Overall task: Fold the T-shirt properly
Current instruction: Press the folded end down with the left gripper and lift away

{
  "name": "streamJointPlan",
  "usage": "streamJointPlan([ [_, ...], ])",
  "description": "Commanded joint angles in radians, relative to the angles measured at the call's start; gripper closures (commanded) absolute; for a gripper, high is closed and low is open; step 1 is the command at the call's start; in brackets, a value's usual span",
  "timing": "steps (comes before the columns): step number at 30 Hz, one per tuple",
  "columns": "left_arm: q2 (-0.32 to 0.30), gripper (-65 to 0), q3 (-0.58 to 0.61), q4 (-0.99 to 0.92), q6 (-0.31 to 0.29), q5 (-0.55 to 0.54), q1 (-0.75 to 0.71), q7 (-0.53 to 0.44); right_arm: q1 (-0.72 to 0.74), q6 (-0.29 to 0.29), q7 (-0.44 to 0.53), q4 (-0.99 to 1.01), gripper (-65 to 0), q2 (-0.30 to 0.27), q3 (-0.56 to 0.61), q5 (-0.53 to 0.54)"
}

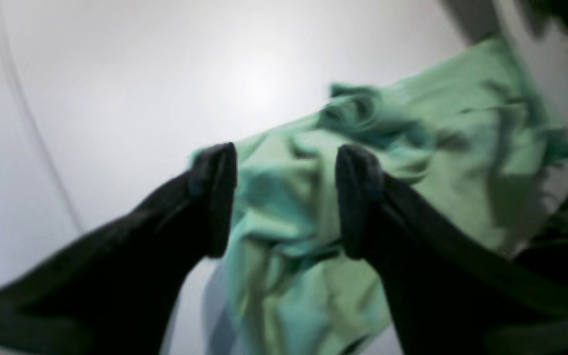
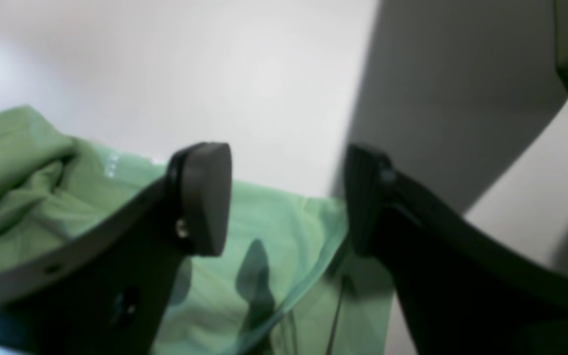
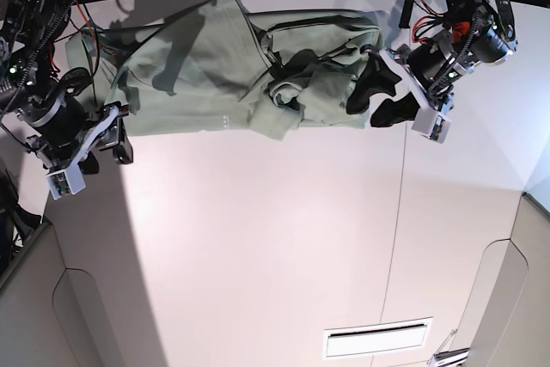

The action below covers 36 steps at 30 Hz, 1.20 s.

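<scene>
The left gripper point(image 1: 286, 199) has its two black fingers spread apart with nothing between them, hanging well above a rumpled bunch of the T-shirt point(image 1: 412, 162). In the overhead view this gripper point(image 3: 381, 96) sits at the shirt's right-hand end, over the crumpled heap of cloth there. The right gripper point(image 2: 286, 199) is also spread and empty; its fingers hover over a flatter, smoother stretch of the shirt near a straight edge, and their shadows fall on the cloth. From above, that gripper point(image 3: 116, 135) is at the shirt's opposite end, beside its lower corner. The pale green T-shirt point(image 3: 198, 66) lies along the far side of the white table point(image 3: 275, 238), spread fairly flat on one half and bunched into wrinkled folds on the other. It looks like an early step: the shirt is partly doubled over but messy, and neither arm holds it. The next move probably calls for the left gripper to pinch an edge of the bunched cloth and draw it smooth before any neat fold can be made.
</scene>
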State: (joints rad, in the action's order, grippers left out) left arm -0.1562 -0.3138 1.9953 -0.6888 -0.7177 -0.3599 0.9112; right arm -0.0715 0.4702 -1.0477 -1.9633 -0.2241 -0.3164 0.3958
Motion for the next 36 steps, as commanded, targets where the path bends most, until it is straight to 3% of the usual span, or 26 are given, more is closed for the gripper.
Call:
streamJointPlan([
  [1, -0.012, -34.7, -0.001, 0.001, -0.009, -0.017, 0.003, -0.02, 0.013, -0.003, 0.026, -0.016, -35.6, -0.009, -0.005, 0.017],
  [9, -0.012, -34.6, 0.058, -0.029, -0.009, -0.051, 0.003, -0.017, 0.013, -0.003, 0.027, -0.016, -35.6, -0.009, -0.005, 0.038],
  [16, -0.012, -33.4, 0.168, -0.029, -0.009, -0.008, 0.003, -0.017, 0.013, -0.003, 0.027, -0.016, -35.6, -0.009, -0.005, 0.038],
  [17, -0.012, -29.3, 0.175, -0.029, -0.009, -0.001, 0.003, -0.017, 0.013, -0.003, 0.027, -0.016, -35.6, -0.009, -0.005, 0.038],
  [21, -0.012, 0.0, 0.177, -0.023, -0.009, -0.009, 0.002, -0.007, 0.013, -0.003, 0.027, -0.016, -35.6, -0.009, -0.005, 0.038],
  [27, 0.003, 0.0, 0.177, 0.087, -0.009, -0.247, -0.037, 0.158, 0.013, -0.003, 0.026, -0.016, -35.6, -0.009, -0.005, 0.038],
  [36, 0.102, 0.0, 0.249, 0.165, -0.009, -0.276, -0.13, 0.156, 0.013, -0.003, 0.027, -0.016, -35.6, -0.009, -0.005, 0.038],
])
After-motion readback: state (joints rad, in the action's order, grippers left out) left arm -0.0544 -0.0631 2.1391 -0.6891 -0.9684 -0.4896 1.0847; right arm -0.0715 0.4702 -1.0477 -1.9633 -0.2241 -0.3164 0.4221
